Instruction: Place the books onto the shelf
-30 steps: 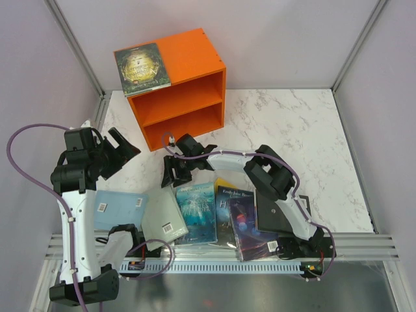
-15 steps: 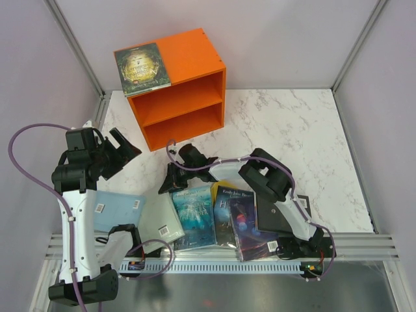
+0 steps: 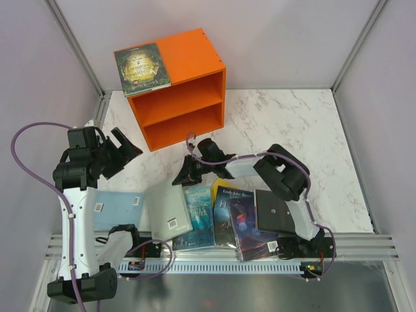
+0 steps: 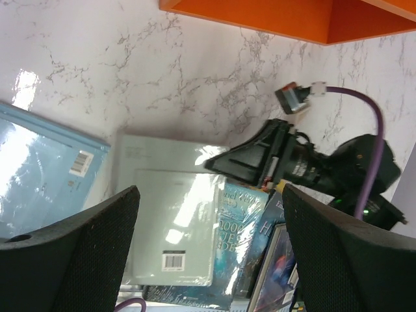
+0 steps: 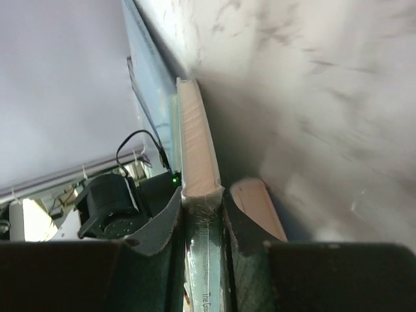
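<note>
Right wrist: thin, pale-edged paperback (image 5: pixel 197 143) in the right tool (image 5: pixel 200 207)

"Where's the shelf (image 3: pixel 175 91)?"

"At the back, just left of centre, orange, turned a bit, its two open compartments facing the front. A dark green book (image 3: pixel 142 68) lies flat on top."

"And the other books?"

"In an overlapping row by the near edge: light blue book (image 3: pixel 117 209), grey-green book tipped up, teal book, then dark blue book (image 3: pixel 227 209), purple book (image 3: pixel 250 229) and black book (image 3: pixel 273 211)."
</note>
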{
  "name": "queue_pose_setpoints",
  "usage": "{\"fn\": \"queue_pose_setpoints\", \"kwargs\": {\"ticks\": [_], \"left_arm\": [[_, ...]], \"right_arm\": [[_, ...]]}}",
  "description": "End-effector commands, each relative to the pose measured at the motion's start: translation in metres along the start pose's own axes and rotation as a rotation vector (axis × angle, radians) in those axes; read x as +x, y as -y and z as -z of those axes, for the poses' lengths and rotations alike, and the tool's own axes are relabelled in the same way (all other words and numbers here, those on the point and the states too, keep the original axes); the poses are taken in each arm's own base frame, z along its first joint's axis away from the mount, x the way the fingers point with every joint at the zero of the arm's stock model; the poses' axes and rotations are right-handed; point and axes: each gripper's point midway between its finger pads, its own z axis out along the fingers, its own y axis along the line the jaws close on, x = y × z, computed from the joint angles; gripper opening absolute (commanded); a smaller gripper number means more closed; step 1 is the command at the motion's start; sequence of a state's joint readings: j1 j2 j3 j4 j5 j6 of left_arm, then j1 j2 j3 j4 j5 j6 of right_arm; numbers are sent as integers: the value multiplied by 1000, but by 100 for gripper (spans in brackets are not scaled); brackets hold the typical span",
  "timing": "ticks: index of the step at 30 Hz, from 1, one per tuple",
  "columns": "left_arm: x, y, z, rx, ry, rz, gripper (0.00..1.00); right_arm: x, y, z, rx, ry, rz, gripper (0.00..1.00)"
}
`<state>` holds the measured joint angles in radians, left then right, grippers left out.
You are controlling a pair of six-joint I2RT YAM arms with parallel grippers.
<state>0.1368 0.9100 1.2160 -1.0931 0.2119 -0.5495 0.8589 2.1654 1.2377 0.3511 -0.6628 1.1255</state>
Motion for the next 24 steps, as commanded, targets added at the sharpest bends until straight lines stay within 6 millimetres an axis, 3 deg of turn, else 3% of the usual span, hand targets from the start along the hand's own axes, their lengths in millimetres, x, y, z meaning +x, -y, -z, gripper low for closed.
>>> {"fn": "queue_pose_setpoints", "kwargs": {"ticks": [1, 2, 4, 6, 7, 9, 13, 19, 24], "left_arm": [[-10, 9, 8, 31, 51, -18, 92], [-9, 9, 8, 34, 46, -15, 92], [-7, 10, 9, 44, 42, -12, 92], [-6, 13, 11, 61, 41, 0, 92], [-5, 14, 10, 65, 36, 4, 92], [-5, 18, 10, 84, 29, 10, 92], [-4, 31, 11, 141, 2, 17, 92], [-18, 78, 38, 315, 21, -80, 90], [-15, 123, 65, 547, -10, -174, 93]], "right_arm": [[-44, -49, 66, -74, 130, 68, 0], [-43, -42, 75, -46, 134, 70, 0], [-53, -55, 103, -51, 183, 96, 0], [-54, -51, 121, -15, 202, 98, 0], [-59, -64, 138, -29, 236, 116, 0], [-58, -68, 154, -22, 258, 111, 0], [-66, -103, 203, -78, 362, 127, 0], [-72, -159, 252, -184, 454, 154, 0], [-79, -192, 273, -248, 487, 144, 0]]}}
